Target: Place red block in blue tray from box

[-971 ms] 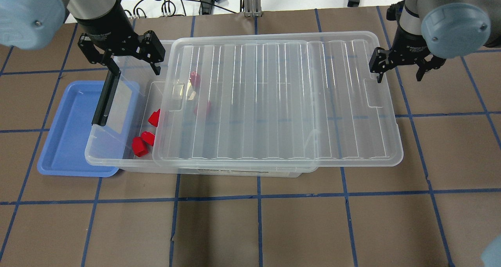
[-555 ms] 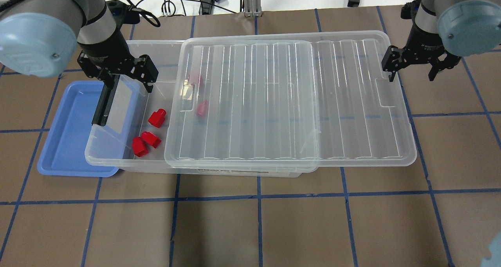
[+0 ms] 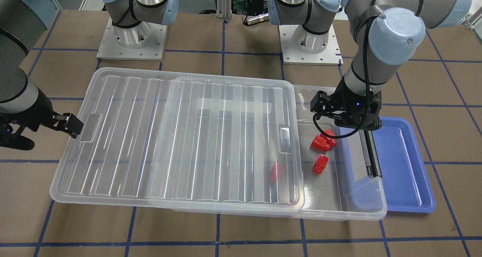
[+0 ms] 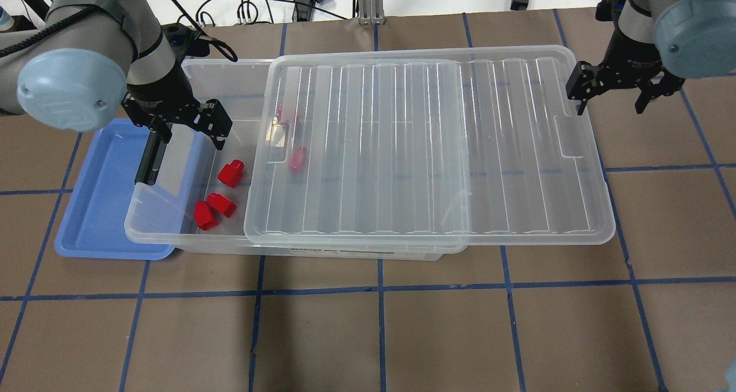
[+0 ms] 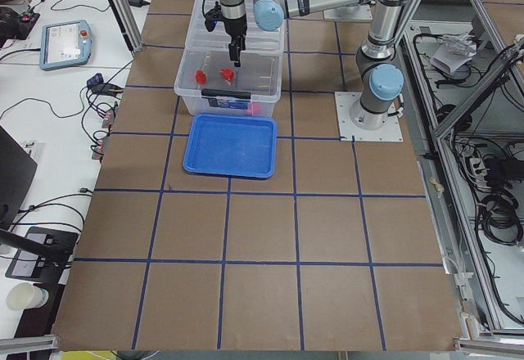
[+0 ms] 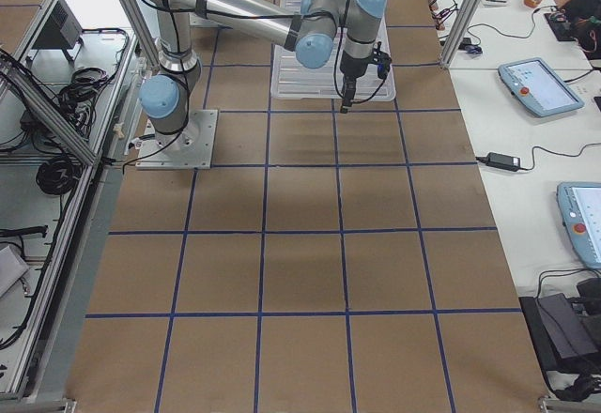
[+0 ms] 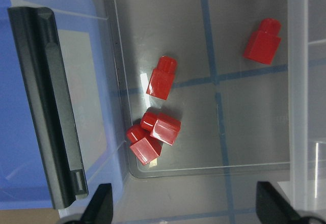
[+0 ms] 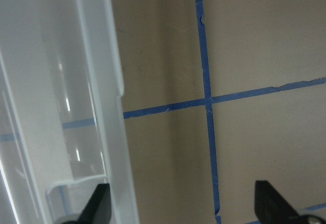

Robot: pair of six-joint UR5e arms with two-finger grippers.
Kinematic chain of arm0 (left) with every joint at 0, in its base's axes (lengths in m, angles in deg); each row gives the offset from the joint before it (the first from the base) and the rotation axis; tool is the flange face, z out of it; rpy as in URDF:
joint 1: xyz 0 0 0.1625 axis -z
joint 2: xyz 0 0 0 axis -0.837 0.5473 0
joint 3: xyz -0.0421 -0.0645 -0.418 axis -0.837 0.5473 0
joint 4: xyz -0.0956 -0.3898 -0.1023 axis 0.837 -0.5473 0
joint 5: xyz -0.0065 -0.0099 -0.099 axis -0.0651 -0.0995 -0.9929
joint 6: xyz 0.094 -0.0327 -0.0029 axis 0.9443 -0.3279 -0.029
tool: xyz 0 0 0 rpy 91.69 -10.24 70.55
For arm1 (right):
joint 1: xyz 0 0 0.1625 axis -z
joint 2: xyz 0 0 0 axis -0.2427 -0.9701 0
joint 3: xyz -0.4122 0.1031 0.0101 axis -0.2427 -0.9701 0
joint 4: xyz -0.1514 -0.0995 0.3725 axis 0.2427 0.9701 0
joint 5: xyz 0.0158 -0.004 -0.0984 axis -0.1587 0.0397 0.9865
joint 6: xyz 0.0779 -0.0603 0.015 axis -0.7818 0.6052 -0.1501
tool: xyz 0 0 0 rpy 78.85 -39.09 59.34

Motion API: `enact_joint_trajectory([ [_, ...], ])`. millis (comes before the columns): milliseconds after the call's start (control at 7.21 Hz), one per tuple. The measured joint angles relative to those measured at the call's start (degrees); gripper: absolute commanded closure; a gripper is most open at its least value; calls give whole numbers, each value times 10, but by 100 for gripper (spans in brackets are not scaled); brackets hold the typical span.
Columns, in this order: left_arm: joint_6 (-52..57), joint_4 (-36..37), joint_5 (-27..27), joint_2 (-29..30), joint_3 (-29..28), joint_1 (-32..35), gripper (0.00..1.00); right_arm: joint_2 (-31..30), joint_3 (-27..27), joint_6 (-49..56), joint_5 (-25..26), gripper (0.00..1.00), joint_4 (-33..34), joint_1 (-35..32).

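The fingers of the left gripper [image 4: 192, 141] are spread wide and hold nothing. They hang, pointing down, over the uncovered left end of the large clear plastic box [image 4: 172, 238], which I judge to be the approach for picking. The fingers of the right gripper [image 4: 609, 100] are also spread and empty, just beside the right end of the ribbed transparent lid [image 4: 431, 150].

This lid lies shifted toward the right edge of the bench [image 4: 402, 334] and overhangs the box there, so the left end is free to reach into. The small bright red plastic blocks [image 4: 231, 173] are all inside the box. None is in the shallow glossy blue tray [image 4: 98, 208], which sits just beside the box's left end, so the way to carry is short.

The left wrist view shows four blocks sharply, two of them touching near the box's corner. The overhead view adds a fifth one, pale under the lid. The right wrist view shows only the lid's rim and the bench.
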Motion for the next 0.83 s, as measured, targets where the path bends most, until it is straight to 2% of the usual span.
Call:
enact_joint_trajectory([
  [277, 13, 43, -1, 17, 17, -4, 2, -35, -43, -4, -71, 0, -46, -39],
  [416, 24, 69, -3, 25, 26, -11, 2, -47, -75, -10, -87, 0, -82, -74],
  [555, 27, 84, -8, 30, 41, -18, 2, -54, -100, -17, -95, 0, -112, -107],
  [832, 12, 126, -24, 37, 77, -22, 2, -60, -101, -30, -94, 0, -127, -132],
])
